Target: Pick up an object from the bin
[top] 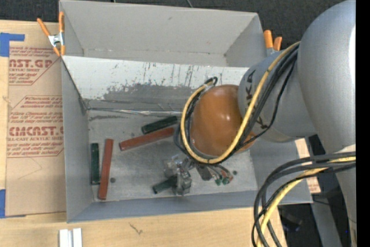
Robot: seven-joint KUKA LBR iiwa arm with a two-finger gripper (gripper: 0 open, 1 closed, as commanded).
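At lower centre, the tool (180, 175) hangs beside a short dark green stick (163, 185), 1 of 3 alike; open or closed, I cannot tell. 2 long red-brown sticks (105, 169) lie further left.

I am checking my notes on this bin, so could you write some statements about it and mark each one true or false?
1. The pincer is over the front part of the bin. True.
2. At the bin's left, a long red-brown stick lies beside a dark green stick. True.
3. Every stick in the bin is blue. False: they are red-brown or dark green.
4. The bin's middle holds a white cup. False: a second red-brown stick lies there, slanted, near a second dark green stick.
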